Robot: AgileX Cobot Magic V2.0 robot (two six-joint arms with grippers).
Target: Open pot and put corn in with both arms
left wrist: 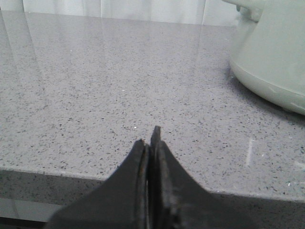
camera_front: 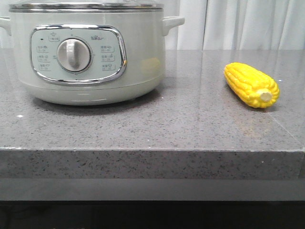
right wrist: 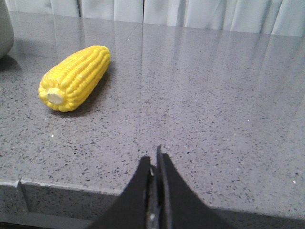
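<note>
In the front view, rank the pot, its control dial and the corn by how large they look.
1. The pot, largest by far, though cut off at the top and left edges.
2. The corn.
3. The control dial, shorter than the corn.

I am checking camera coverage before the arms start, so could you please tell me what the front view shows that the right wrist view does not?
Only the front view shows the pot's control panel, its dial and its lid, which is on. Only the right wrist view shows the right gripper, shut and empty, near the table edge. Both show the corn lying on the grey speckled table, pale stub end toward the camera.
</note>
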